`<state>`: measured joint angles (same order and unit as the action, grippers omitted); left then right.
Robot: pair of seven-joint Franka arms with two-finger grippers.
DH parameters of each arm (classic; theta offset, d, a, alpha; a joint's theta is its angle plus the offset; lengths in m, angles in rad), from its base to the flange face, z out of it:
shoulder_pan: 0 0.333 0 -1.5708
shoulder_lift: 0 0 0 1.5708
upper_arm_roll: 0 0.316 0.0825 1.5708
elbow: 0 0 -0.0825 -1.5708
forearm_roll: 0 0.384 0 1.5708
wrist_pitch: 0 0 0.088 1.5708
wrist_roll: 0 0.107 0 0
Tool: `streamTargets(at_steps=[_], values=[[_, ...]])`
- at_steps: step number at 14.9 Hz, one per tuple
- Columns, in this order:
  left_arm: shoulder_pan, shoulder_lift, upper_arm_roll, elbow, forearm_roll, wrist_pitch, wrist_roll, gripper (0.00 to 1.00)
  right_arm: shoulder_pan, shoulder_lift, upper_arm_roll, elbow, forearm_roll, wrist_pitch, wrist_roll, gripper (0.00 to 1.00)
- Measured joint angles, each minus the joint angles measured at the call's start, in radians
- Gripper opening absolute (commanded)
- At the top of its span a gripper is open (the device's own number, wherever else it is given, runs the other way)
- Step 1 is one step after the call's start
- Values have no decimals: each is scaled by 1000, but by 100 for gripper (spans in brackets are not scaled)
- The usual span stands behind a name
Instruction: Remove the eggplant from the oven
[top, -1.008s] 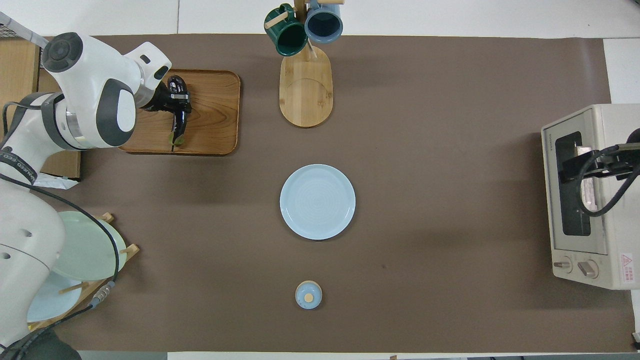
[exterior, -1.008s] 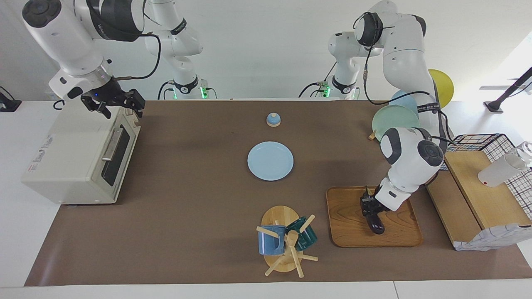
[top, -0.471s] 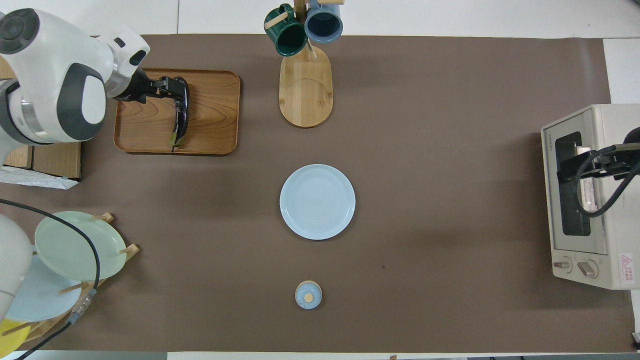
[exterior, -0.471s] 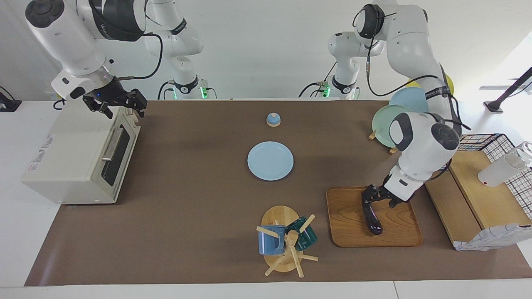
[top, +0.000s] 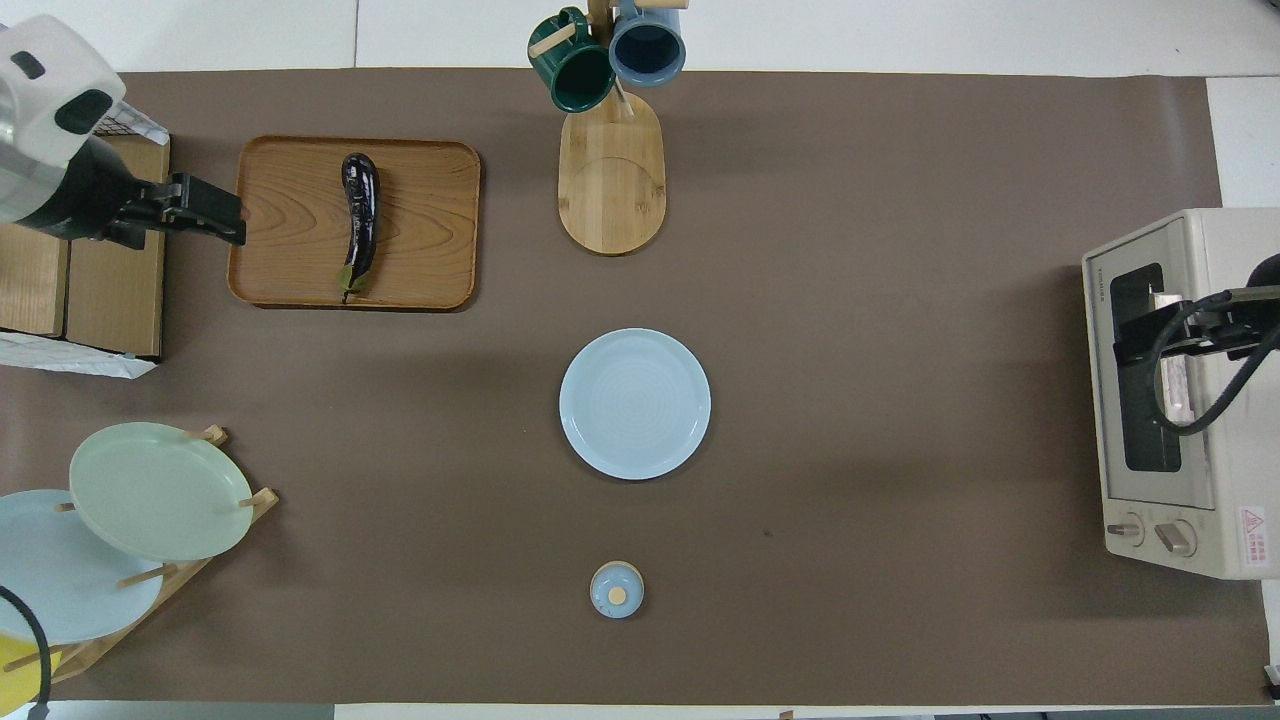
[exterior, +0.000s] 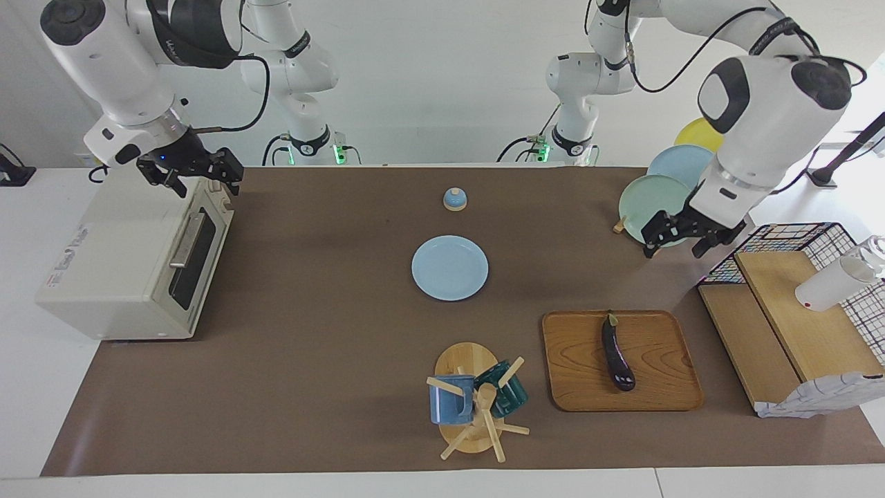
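Observation:
The dark purple eggplant [exterior: 617, 353] [top: 358, 222] lies free on the wooden tray [exterior: 664, 387] [top: 430, 250], toward the left arm's end of the table. The cream oven [exterior: 117, 256] [top: 1200, 400] stands at the right arm's end with its glass door shut. My left gripper [exterior: 674, 249] [top: 232, 215] is open and empty, raised in the air off the tray's edge, near the wooden shelves. My right gripper [exterior: 202, 181] [top: 1140, 335] is open and hovers over the oven's top front edge, above the door.
A blue plate [exterior: 449, 268] [top: 635, 403] lies mid-table. A mug tree [exterior: 477, 401] [top: 610, 170] stands beside the tray. A small blue knob [exterior: 454, 200] [top: 617, 589] sits nearer the robots. A plate rack [exterior: 657, 197] [top: 150, 500] and wooden shelves [exterior: 781, 325] stand at the left arm's end.
My left gripper let go of the eggplant, rose and drew back off the tray toward the left arm's end. The eggplant stays lying on the tray. The right gripper barely moved.

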<state>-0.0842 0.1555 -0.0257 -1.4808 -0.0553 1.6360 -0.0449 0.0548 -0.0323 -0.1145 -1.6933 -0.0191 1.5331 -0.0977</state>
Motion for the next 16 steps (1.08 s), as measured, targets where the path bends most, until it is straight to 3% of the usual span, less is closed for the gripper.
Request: streamTargets(at_steps=[4,10,16], values=[[-3,-100,-6,-39,2,-126,-33,100,3,0,0,0,0,0,0,100],[-4,-160,-14,-197,2,-109,-59,100,3,-1,0,3,0,2,0,100],[0,-172,-35,-175,2,-120,-64,100,0,-1,-1,3,0,2,0,100]])
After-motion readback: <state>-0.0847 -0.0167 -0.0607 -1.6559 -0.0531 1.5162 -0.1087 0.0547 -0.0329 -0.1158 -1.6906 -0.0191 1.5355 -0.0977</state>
